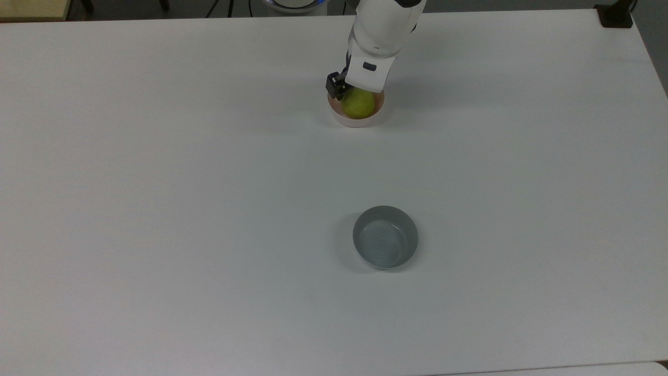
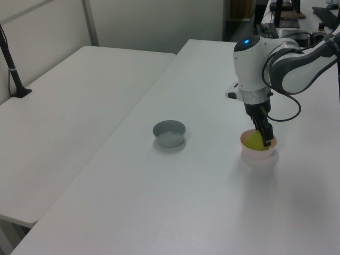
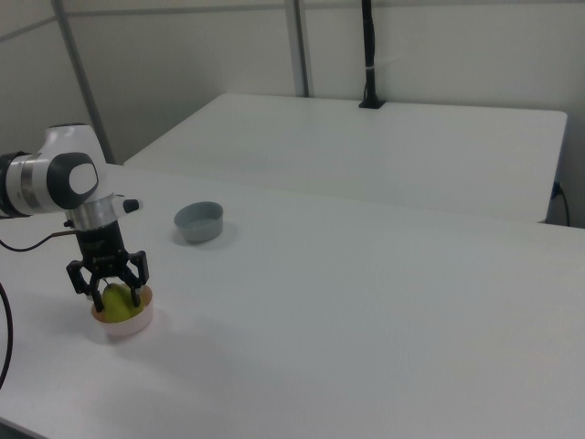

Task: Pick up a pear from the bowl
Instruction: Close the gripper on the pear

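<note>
From where I stand at the near edge of the broad white table [image 1: 209, 209], the first thing I meet is the round grey bowl [image 1: 385, 236], alone on the bare tabletop, its pale inside glazed and shiny. It also sits out in the open in the left view [image 2: 169, 133] and in the right view [image 3: 199, 221], and it stands well apart from everything else.

Farther back is the small round pale pink bowl with a cream-pink rim [image 1: 356, 120], resting flat on the table. Inside it sits the small yellow-green pear [image 1: 358, 103], its rounded body showing above the rim in the top view. In the left view the pink bowl [image 2: 258, 153] holds the pear [image 2: 255, 141] the same way, and in the right view the pink bowl [image 3: 122, 322] holds the pear [image 3: 115, 301] too.

The white robot arm's black two-finger gripper [image 3: 108, 291] hangs at a slight tilt over the pink bowl. In the right view its fingers [image 3: 139, 293] are spread, one on each side of the pear, down at the level of the fruit; whether they touch its skin I cannot tell. In the top view the gripper [image 1: 350, 95] covers the pear's upper part.

Behind it, the white arm [image 2: 252, 69] rises away toward the table's far edge.
</note>
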Motion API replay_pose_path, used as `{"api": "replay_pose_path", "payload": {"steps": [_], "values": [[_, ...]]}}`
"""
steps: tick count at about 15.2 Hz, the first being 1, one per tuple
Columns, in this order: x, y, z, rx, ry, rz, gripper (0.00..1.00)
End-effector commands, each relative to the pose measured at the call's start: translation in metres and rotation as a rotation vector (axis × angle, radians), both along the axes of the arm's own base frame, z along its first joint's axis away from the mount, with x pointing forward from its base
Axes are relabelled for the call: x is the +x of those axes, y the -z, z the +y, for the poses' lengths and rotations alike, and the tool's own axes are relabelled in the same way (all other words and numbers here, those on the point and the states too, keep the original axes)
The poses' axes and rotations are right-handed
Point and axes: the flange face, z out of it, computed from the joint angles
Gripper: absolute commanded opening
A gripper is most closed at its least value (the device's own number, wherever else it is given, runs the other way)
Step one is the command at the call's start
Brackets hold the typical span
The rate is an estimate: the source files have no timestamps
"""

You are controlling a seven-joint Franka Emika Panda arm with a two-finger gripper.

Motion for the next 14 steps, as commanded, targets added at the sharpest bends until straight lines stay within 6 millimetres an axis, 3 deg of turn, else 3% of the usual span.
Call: {"api": "replay_pose_path", "payload": {"steps": [1, 11, 13, 14], "values": [[0.002, 0.005, -0.002, -0.003, -0.037, -0.011, 0.80], [0.005, 0.020, 0.003, -0.016, -0.061, -0.024, 0.83], [0.005, 0.020, 0.003, -0.016, -0.061, -0.025, 0.73], [0.005, 0.019, 0.003, -0.015, -0.061, -0.027, 0.63]]}}
